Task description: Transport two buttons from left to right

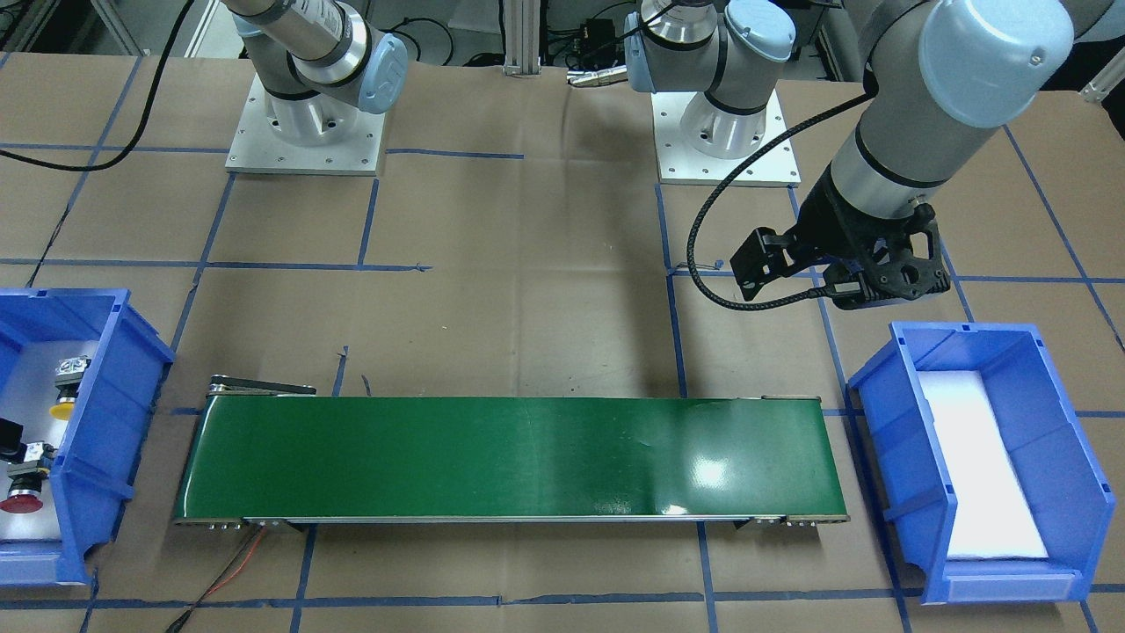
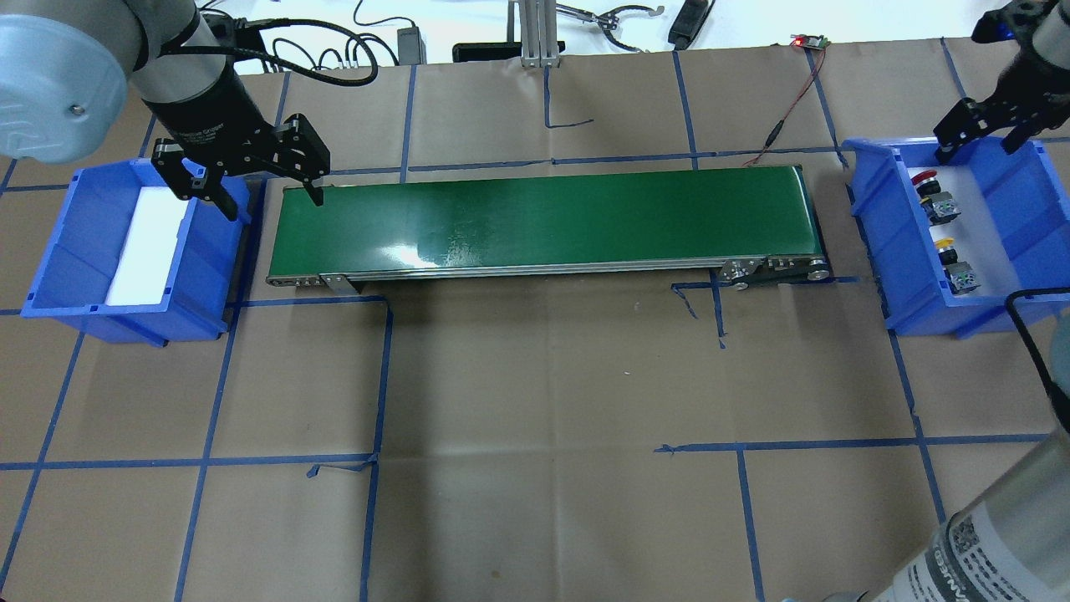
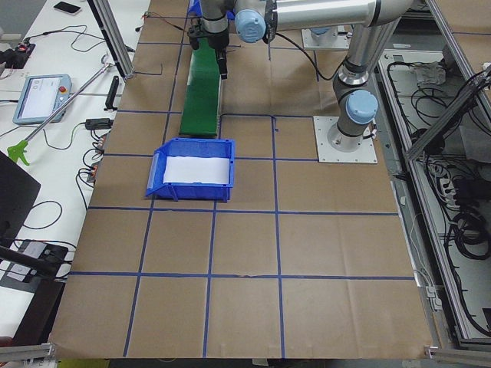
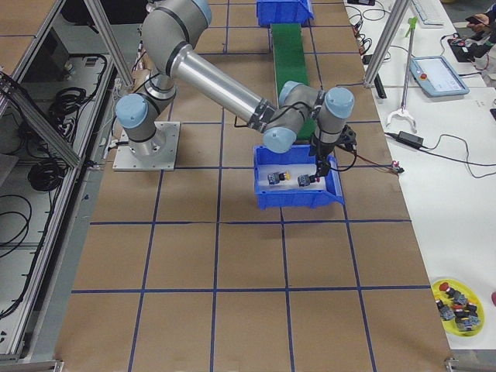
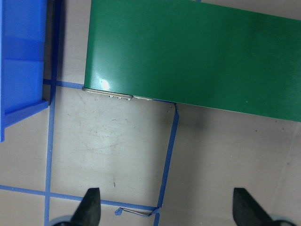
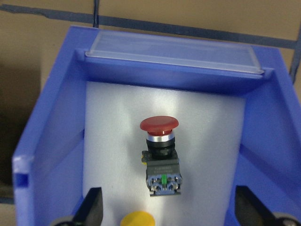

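Right wrist-mounted view crops yellow button [image 6: 137,219], probably mid-cap; right fingers [image 6: 92,207], left fingers [image 5: 91,206] spread, empty.

I log: red button [image 6: 160,155], red cap, black collar, grey block with green spot; yellow button [image 6: 137,220], yellow cap; right bin [image 6: 51,122] and left bin [image 2: 58,251] blue, each lined white; belt [image 2: 543,213] glossy green; table [image 2: 543,376] brown paper, gridded in blue tape [image 2: 382,376]; left gripper [image 5: 169,209] and right gripper [image 6: 170,209] black.
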`<state>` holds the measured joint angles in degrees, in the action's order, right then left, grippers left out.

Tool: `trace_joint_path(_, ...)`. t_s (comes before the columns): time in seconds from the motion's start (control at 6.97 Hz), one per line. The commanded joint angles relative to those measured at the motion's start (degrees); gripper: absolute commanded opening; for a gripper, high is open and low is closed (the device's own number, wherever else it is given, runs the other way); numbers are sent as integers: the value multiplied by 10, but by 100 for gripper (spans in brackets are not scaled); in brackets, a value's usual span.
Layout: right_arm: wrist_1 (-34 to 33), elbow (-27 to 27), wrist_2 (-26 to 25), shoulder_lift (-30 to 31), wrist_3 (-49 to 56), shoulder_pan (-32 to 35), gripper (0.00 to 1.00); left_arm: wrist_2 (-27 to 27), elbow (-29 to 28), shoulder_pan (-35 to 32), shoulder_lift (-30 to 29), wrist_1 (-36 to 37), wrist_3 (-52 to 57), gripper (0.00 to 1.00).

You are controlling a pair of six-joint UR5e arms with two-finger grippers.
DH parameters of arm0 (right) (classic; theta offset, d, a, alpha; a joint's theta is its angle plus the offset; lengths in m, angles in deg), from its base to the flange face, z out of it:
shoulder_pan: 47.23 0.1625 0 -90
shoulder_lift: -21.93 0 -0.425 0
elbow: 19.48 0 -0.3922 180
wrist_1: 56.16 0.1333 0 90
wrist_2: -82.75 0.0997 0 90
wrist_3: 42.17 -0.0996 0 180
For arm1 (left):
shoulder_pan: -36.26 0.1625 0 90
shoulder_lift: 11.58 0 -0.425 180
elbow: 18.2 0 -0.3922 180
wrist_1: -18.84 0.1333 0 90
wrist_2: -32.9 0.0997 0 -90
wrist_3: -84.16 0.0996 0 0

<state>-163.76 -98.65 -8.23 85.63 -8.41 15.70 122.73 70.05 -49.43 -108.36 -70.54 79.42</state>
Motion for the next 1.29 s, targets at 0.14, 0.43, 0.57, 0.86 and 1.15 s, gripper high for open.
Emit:
trace_joint_path(0.14,16,0,37,96,-92,28,100,0,0,0,-1,0,0,100)
trace_joint_path(0.43,21,-5,35,115,-171,91,100,0,1,0,0,0,0,100)
trace_joint_path(0.57,39,-12,35,147,-179,125,100,0,1,0,-1,0,0,100)
trace_joint_path(0.86,172,-17,36,208,-262,195,100,0,0,0,-2,0,0,100)
trace_joint_path(1.15,175,-60,37,244,-296,242,100,0,0,0,-2,0,0,100)
